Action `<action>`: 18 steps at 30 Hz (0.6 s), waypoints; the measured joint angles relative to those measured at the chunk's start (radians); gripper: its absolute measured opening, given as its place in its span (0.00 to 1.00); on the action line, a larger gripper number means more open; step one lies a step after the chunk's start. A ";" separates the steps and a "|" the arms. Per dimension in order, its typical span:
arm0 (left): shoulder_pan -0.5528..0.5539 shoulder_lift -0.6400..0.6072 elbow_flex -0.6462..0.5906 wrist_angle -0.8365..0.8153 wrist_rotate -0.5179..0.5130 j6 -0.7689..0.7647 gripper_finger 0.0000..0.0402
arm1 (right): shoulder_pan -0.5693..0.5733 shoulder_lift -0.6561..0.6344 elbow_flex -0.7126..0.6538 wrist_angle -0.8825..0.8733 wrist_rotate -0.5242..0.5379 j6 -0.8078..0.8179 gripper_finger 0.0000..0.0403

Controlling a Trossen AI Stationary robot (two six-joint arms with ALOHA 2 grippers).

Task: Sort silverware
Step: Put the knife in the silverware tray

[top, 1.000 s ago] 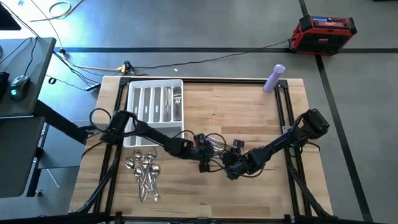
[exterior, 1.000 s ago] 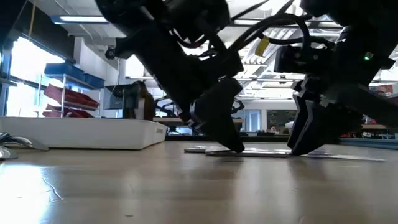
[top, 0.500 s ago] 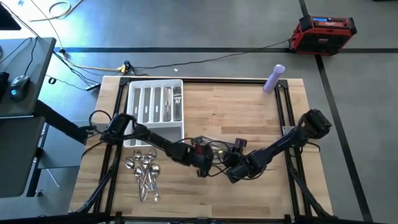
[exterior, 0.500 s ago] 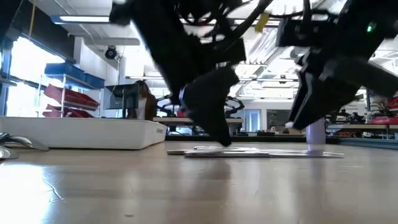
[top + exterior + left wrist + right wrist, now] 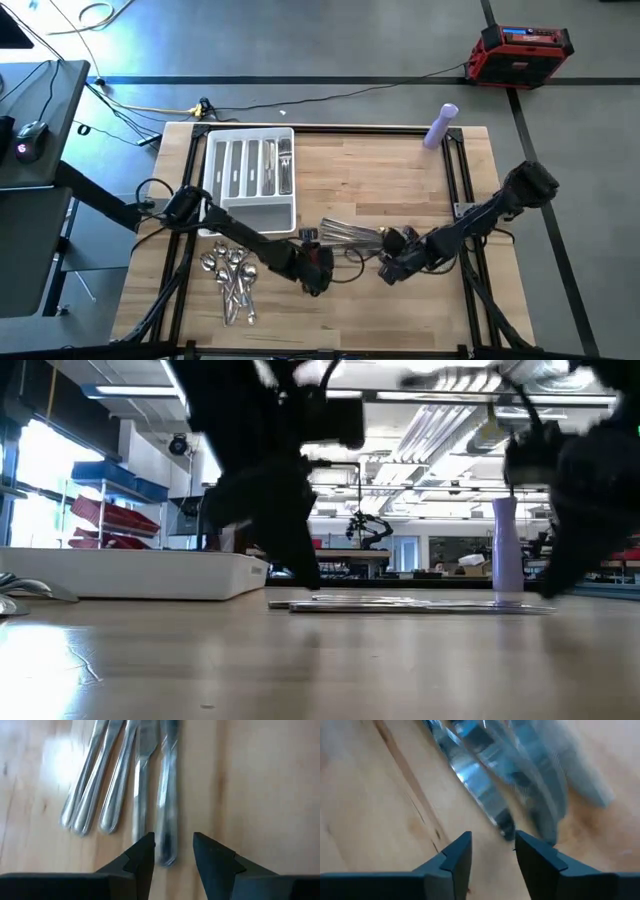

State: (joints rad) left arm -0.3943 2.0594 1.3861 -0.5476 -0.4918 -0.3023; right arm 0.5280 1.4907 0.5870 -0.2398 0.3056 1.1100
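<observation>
A bundle of long silver knives (image 5: 350,234) lies flat on the wooden table, side by side. It also shows in the low view (image 5: 410,603). My left gripper (image 5: 316,274) stands open at the bundle's near-left end. In its wrist view the fingertips (image 5: 172,851) flank one knife's handle end (image 5: 165,847) without holding it. My right gripper (image 5: 388,268) is open at the bundle's right end, and the blades (image 5: 490,795) lie just ahead of its fingers (image 5: 492,852). Several spoons (image 5: 232,275) lie in a heap at the near left.
A white compartmented tray (image 5: 250,212) sits at the far left of the table, with forks (image 5: 283,165) in its rightmost slot. A purple bottle (image 5: 440,125) stands at the far right edge. Bare wood stretches between the tray and the bottle.
Both grippers were down over the knife bundle and have drawn away from it. My left gripper has gone toward the table's near edge and risen a little. My right gripper has pulled back toward the right edge and rolled. The knives now lie uncovered on the table.
</observation>
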 joint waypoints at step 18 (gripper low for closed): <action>0.056 0.004 -0.161 0.346 0.144 0.016 0.29 | -0.055 -0.007 -0.266 0.613 -0.086 0.071 0.56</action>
State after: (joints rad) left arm -0.3388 2.0634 1.2251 -0.2015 -0.3476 -0.2864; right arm 0.4731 1.4841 0.3208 0.3730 0.2200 1.1809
